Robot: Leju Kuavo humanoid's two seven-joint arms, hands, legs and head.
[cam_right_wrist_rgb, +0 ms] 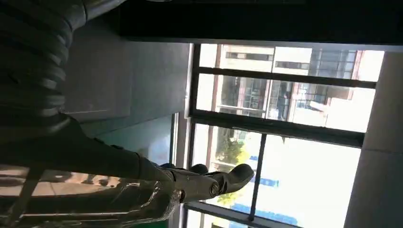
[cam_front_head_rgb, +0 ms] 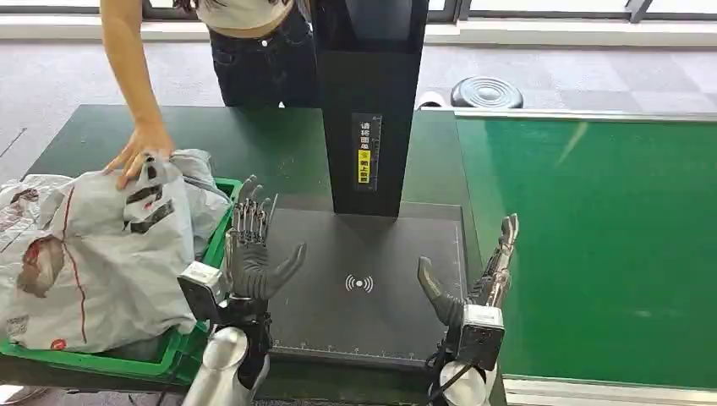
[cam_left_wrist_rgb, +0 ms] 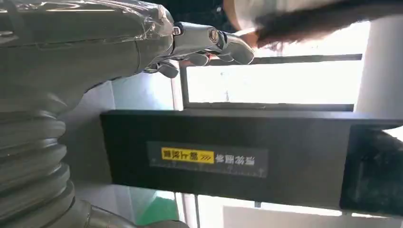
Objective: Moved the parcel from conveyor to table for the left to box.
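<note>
Both hands empty, fingers spread: left hand (cam_front_head_rgb: 254,254) just beside crinkled grey plastic parcels (cam_front_head_rgb: 93,254) heaped in a green plastic crate (cam_front_head_rgb: 190,342); right hand (cam_front_head_rgb: 473,279) over the matte black scanner pad (cam_front_head_rgb: 363,279).

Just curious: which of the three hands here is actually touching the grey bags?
The person's hand, resting on the grey bags in the green crate. Both robot hands, left and right, hold nothing.

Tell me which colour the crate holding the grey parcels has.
The crate is green, clearest in the head view; grey parcels fill it.
</note>
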